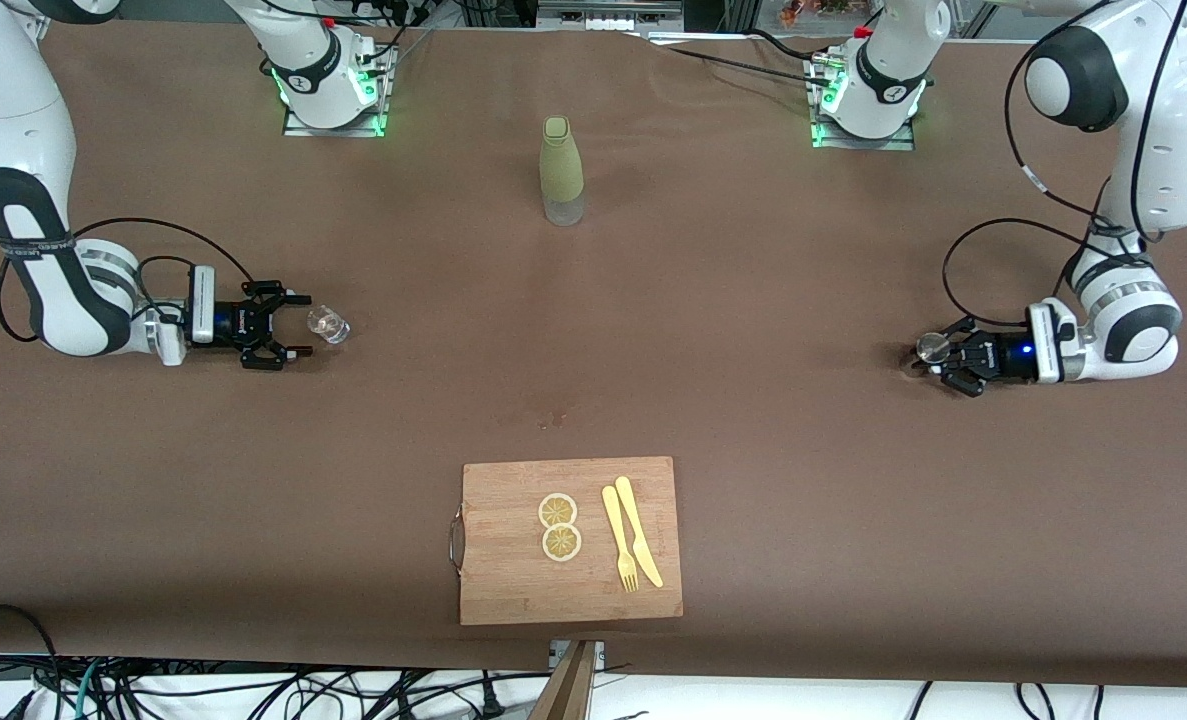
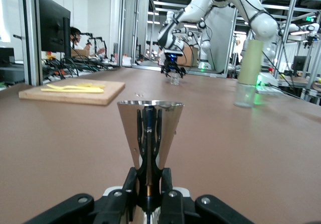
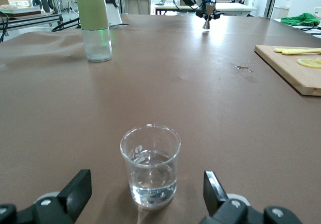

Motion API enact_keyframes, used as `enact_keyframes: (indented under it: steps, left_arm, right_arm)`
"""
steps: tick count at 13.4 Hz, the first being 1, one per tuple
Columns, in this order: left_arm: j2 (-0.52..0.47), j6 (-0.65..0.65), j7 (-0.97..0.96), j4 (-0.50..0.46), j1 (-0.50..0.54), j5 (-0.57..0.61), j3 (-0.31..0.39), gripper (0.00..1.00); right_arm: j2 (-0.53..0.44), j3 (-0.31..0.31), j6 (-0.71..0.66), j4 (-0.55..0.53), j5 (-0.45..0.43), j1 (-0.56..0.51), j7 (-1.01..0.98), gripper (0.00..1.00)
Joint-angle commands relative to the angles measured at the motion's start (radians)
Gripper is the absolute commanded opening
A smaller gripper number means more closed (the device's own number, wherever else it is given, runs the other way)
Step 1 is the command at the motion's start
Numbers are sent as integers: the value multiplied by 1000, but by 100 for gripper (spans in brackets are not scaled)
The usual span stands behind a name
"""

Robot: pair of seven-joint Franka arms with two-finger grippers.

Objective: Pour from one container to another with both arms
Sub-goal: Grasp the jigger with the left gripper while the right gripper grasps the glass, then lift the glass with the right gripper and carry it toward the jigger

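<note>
A shiny metal cone-shaped cup (image 2: 149, 126) stands upright toward the left arm's end of the table, seen from above as a small round rim (image 1: 931, 347). My left gripper (image 2: 149, 180) (image 1: 941, 362) is shut on its narrow waist, low at the table. A small clear glass (image 3: 150, 163) (image 1: 329, 324) with a little water stands toward the right arm's end. My right gripper (image 3: 145, 186) (image 1: 298, 325) is open, low at the table, its fingers (image 3: 76, 188) just short of the glass and apart from it.
A pale green bottle with a clear base (image 1: 561, 170) (image 2: 249, 66) (image 3: 94, 20) stands mid-table near the arm bases. A wooden cutting board (image 1: 513, 580) with two lemon slices (image 1: 559, 527), a yellow fork and a knife (image 1: 631, 540) lies nearest the front camera.
</note>
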Motion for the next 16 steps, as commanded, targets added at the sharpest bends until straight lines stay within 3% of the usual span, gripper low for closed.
enact_keyframes:
  steps: [1,9,13,16]
  left_arm:
    - [14,19,-68,19,-151,-118,7,0]
    - [14,137,-200,23,-502,-446,1,0]
    - [22,295,-275,72,-564,-498,-128,0]
    - [49,359,-306,141,-614,-549,-152,0]
  right_arm:
    - [13,0,-13,-8,24,-3,-73,99]
    - [35,0,-35,-26,52,-1,-156,99]
    - [67,0,-38,-37,90,3,-190,99]
    - [79,0,-39,-37,102,5,-199,99]
